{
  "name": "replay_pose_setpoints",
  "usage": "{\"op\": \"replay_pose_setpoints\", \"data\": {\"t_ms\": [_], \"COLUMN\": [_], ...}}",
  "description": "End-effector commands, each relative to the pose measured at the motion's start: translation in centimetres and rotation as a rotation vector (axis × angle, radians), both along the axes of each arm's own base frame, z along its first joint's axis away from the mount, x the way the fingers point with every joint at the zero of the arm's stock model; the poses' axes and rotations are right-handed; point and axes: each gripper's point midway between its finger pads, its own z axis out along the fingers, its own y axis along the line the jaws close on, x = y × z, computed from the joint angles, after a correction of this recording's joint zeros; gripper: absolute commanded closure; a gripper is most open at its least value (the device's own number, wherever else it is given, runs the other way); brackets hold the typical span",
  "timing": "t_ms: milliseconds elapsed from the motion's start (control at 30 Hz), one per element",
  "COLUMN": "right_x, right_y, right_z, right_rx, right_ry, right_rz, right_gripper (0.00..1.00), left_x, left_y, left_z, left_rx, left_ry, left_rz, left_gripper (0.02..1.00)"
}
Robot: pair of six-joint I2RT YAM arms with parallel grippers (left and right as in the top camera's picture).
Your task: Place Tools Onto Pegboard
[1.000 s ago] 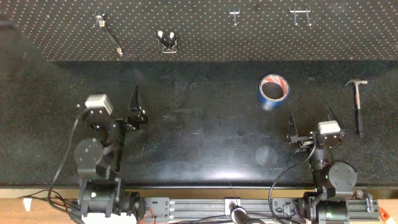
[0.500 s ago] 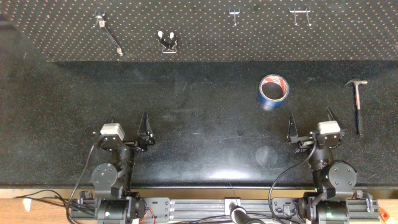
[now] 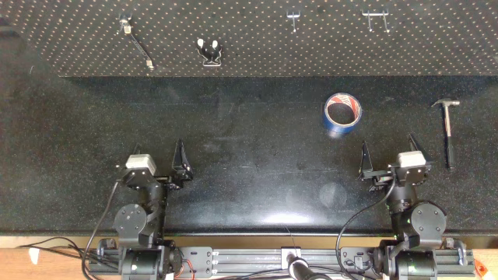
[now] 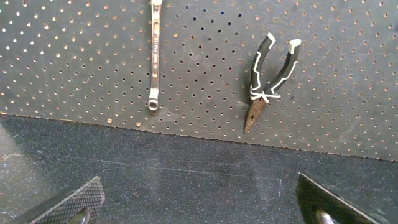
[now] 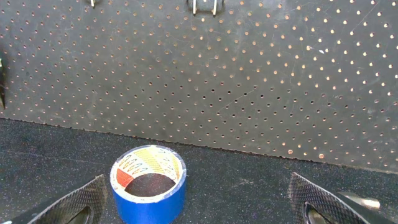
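Note:
On the pegboard [image 3: 257,39] hang a silver wrench [image 3: 137,43] [image 4: 153,56] and black-and-white pliers [image 3: 208,52] [image 4: 269,78]. A blue tape roll [image 3: 342,113] [image 5: 149,185] lies on the black table, right of centre. A hammer [image 3: 447,132] lies at the far right. My left gripper [image 3: 159,157] [image 4: 199,190] is open and empty near its base, facing the hung tools. Just as open and empty, my right gripper [image 3: 387,150] [image 5: 198,202] sits a short way in front of the tape, with the hammer off to its right.
Two bare metal hooks [image 3: 293,17] [image 3: 377,17] stick out of the pegboard's upper right, also seen as hooks [image 5: 205,6] above the tape. The black tabletop [image 3: 249,148] stretches open between the arms.
The left arm has drawn back toward its base and now sits low and centred, gripper still open. Over the last half second nothing moved. The right arm has kept still.

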Motion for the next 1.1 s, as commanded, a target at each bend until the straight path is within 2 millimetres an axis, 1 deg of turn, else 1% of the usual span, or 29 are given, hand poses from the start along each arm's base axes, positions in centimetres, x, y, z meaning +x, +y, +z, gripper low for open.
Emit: {"op": "replay_pose_setpoints", "data": {"t_ms": [33, 133, 333, 433, 533, 567, 667, 700, 1033, 1100], "right_x": [0.0, 0.0, 0.0, 0.0, 0.0, 0.0, 0.0, 0.0, 0.0, 0.0], "right_y": [0.1, 0.1, 0.1, 0.1, 0.1, 0.1, 0.1, 0.1, 0.1, 0.2], "right_z": [-0.2, -0.2, -0.2, -0.2, -0.2, -0.2, -0.2, -0.2, -0.2, -0.2], "right_rx": [-0.010, -0.010, -0.010, -0.010, -0.010, -0.010, -0.010, -0.010, -0.010, 0.017], "right_ry": [0.001, 0.001, 0.001, 0.001, 0.001, 0.001, 0.001, 0.001, 0.002, 0.005], "right_rz": [0.005, 0.005, 0.005, 0.005, 0.005, 0.005, 0.005, 0.005, 0.005, 0.010], "right_gripper": [0.058, 0.058, 0.058, 0.058, 0.056, 0.058, 0.058, 0.058, 0.060, 0.058], "left_x": [-0.1, -0.1, -0.1, -0.1, -0.1, -0.1, -0.1, -0.1, -0.1, -0.1], "left_y": [-0.2, -0.3, 0.1, 0.9, 0.9, 0.8, -1.8, -2.1, -2.1, -2.1], "left_z": [0.0, 0.0, 0.0, 0.0, 0.0, 0.0, 0.0, 0.0, 0.0, 0.0], "left_rx": [0.125, 0.178, 0.177, 0.177, 0.177, 0.177, 0.177, 0.177, 0.177, 0.177], "left_ry": [-0.004, -0.004, -0.002, 0.001, 0.001, 0.001, -0.008, -0.009, -0.009, -0.010], "left_rz": [-0.023, -0.028, -0.014, 0.019, 0.019, 0.014, -0.091, -0.105, -0.105, -0.105], "left_gripper": [0.023, 0.023, 0.025, 0.023, 0.023, 0.023, 0.023, 0.023, 0.023, 0.023]}}
